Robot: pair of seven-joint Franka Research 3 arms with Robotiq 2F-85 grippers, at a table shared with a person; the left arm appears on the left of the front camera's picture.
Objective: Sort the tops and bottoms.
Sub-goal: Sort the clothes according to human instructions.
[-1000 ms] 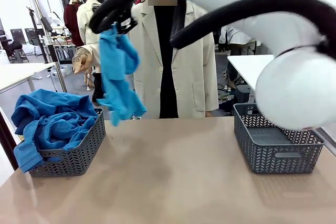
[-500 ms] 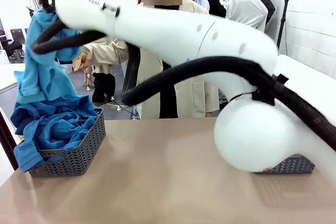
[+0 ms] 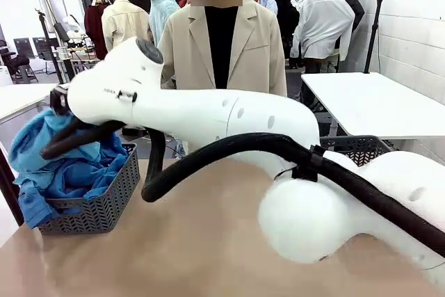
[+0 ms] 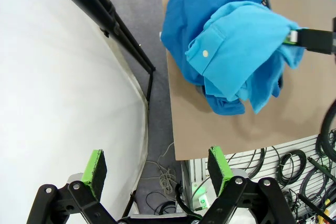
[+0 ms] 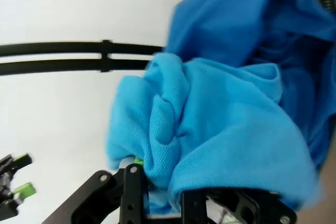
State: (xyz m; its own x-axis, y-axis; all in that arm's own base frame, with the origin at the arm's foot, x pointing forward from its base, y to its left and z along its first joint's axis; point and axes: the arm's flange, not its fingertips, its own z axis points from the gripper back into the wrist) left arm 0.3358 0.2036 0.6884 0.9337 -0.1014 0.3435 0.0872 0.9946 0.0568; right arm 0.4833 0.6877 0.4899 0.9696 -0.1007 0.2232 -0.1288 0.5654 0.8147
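Green-padded fingers of our left gripper stand spread wide with nothing between them, hanging off the table's edge above grey floor and loose cables, beside a white wall panel. From that wrist we look across a brown table at a heap of tops: a royal blue shirt underneath and a sky blue polo draped over it, its collar band showing one small white button. At the right edge of that view the tip of our right gripper touches the sky blue cloth. In our right wrist view the right gripper's black fingers are closed on a bunched fold of the sky blue polo, which covers most of them, with the royal blue shirt lying just behind it. From the front, our right arm reaches across the middle of the table to the left side, its white links and black hose blocking much of the tabletop. At its far end the blue tops are piled in a dark grey woven basket at the table's left edge, spilling over its rim. A second grey basket sits on the right, mostly hidden behind the arm. A person in a beige coat stands at the far side.
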